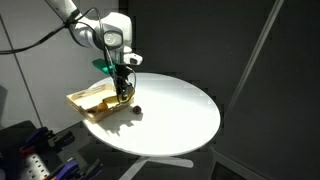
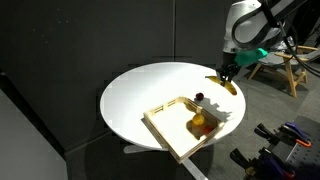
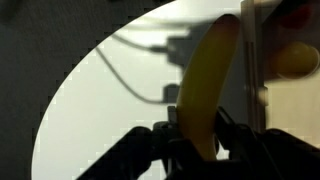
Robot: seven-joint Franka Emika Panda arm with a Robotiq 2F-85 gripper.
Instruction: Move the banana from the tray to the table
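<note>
Robotiq gripper (image 2: 228, 75) hangs at the right of the frame in an exterior view, its jaws drawn in on the banana (image 2: 226, 86), which shows as a short yellow streak just beneath the fingers. The fruit is held roughly above the tray's rim. It hangs well above the white top.

In the wrist view, the gripper (image 3: 200, 138) enters from the bottom edge with the banana (image 3: 212, 75) pinched near its middle. Its long axis runs from the fingers toward the upper right of the frame, crosswise to the jaws. A pale wooden edge, seemingly the tray's rim, stands just to its right.

A rounder orange-yellow item (image 2: 200, 124) stays in the tray. A small dark red object (image 2: 200, 97) lies close to the tray's far rim, though its exact footing is unclear.

With the banana already in the grip and near the tray's rim, the coming move looks like a carry onward, then a lowering to the table and release.
</note>
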